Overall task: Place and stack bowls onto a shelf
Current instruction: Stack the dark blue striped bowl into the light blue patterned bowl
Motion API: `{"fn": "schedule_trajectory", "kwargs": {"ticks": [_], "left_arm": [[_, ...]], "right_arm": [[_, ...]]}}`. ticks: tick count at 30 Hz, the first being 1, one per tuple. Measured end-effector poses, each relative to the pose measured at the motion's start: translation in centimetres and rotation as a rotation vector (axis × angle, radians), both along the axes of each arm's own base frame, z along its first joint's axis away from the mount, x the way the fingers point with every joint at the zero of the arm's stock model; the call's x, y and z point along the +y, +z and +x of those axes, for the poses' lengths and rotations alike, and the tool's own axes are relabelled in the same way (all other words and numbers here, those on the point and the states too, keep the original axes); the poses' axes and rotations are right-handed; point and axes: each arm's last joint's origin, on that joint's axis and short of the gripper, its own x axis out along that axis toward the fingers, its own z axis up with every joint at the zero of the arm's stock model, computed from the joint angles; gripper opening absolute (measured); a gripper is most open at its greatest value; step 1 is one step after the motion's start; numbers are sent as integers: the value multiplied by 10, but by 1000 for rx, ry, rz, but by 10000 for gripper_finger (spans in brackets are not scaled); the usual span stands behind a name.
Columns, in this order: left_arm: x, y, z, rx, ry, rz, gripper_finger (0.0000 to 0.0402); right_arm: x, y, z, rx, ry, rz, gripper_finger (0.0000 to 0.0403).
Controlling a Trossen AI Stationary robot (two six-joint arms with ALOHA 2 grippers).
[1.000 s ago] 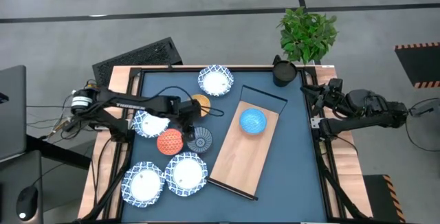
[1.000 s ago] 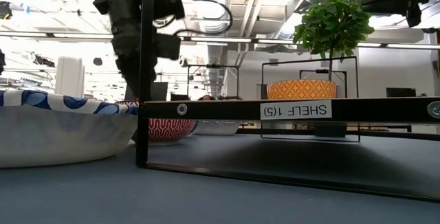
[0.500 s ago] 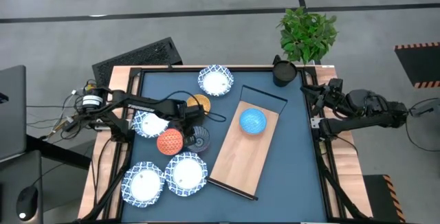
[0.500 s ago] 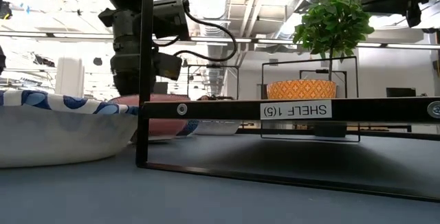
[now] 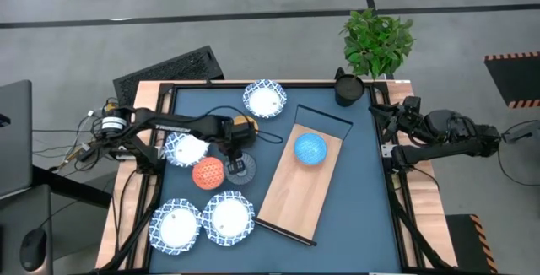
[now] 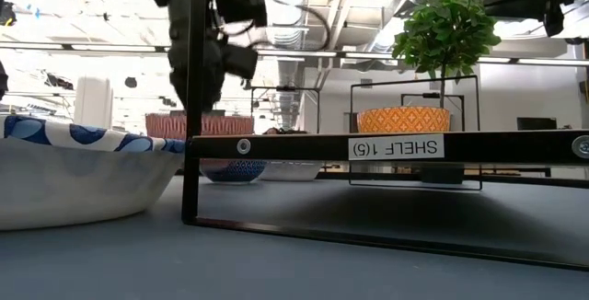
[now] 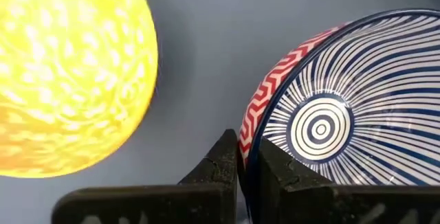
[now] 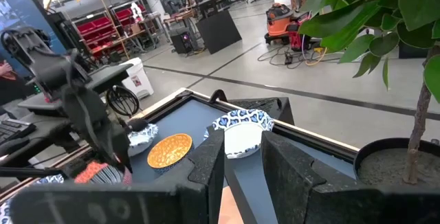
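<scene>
Two tool fingers (image 7: 223, 165) tight on striped bowl (image 7: 330, 124) rim — wrist pointed down.

striped bowl (image 7: 344, 107) cut off at frame edge in left wrist view; shelf (image 6: 386, 146) bar hides its base in low view.

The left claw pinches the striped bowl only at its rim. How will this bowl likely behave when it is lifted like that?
The striped bowl looks rigid and glazed, so it may slip between the fingers of the left claw. Held at one rim edge only, it will probably hang tilted. If it drops it could chip, or hit the yellow bowl close beside it.
</scene>
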Motion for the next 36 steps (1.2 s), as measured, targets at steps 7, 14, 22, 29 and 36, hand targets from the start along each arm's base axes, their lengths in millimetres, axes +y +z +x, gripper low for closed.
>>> {"fn": "schedule_trajectory", "kwargs": {"ticks": [7, 14, 22, 29, 36], "left_arm": [[15, 47, 15, -117, -39, -25, 2], [41, 110, 28, -306, -5, -7, 1], [50, 153, 71, -255, -106, 89, 1], [60, 147, 114, -207, -147, 73, 0], [64, 115, 141, -226, -113, 51, 0]], "right_arm": [[0, -2, 0, 18, 0, -2, 123], [0, -3, 0, 32, 0, -4, 123], [0, -3, 0, 33, 0, -4, 123], [0, -3, 0, 34, 0, -4, 123], [0, -6, -1, 67, 0, -8, 123]]}}
